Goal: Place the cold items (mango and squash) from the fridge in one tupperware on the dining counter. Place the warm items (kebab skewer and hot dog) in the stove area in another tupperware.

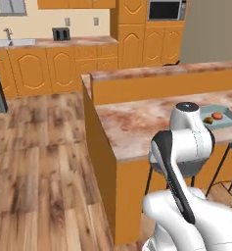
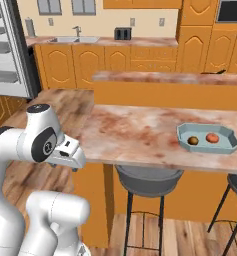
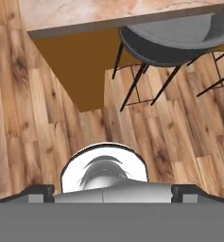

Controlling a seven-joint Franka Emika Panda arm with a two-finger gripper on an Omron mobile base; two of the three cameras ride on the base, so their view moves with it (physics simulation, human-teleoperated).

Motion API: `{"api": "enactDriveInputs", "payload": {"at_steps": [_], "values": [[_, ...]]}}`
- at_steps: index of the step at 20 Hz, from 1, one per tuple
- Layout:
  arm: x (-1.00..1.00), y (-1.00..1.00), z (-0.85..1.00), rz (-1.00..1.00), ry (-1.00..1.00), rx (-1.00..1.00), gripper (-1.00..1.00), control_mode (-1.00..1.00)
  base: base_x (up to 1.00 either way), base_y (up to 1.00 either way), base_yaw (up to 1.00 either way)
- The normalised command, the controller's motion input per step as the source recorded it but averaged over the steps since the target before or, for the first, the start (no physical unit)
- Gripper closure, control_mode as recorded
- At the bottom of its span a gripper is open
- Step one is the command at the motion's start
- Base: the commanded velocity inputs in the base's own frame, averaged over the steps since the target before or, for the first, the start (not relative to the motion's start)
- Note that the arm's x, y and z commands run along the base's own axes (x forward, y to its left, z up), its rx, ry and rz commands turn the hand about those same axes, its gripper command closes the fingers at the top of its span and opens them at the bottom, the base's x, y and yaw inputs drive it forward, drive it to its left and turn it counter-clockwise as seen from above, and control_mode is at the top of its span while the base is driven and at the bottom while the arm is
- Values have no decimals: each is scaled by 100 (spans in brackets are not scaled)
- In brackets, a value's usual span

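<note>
Orange cabinets line the kitchen's back wall. On the dining counter (image 2: 140, 135), the pale blue tupperware (image 2: 231, 145) holds two round items, one brown-green (image 2: 193, 141) and one orange-red (image 2: 212, 137), lying apart. Gripper (image 3: 112, 194) points down at the wood floor (image 3: 19, 118) beside a grey stool (image 3: 170, 40), jaws spread wide, holding nothing.

We see the dining counter (image 2: 135, 132) carrying one tupperware (image 2: 208, 138), pale blue, near its right end, holding two small fruits.
</note>
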Motion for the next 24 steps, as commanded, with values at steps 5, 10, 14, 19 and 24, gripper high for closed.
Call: {"api": "enactDriveInputs", "payload": {"at_steps": [5, 10, 14, 19, 24], "values": [[0, 0, 0, 0, 0, 0, -100, 100, 0, 100, 0], [0, 0, 0, 0, 0, 0, -100, 100, 0, 100, 0], [0, 0, 0, 0, 0, 0, -100, 100, 8, 100, 0], [0, 0, 0, 0, 0, 0, -100, 100, 92, 87, -16], [0, 0, 0, 0, 0, 0, -100, 100, 100, 14, -11]]}}
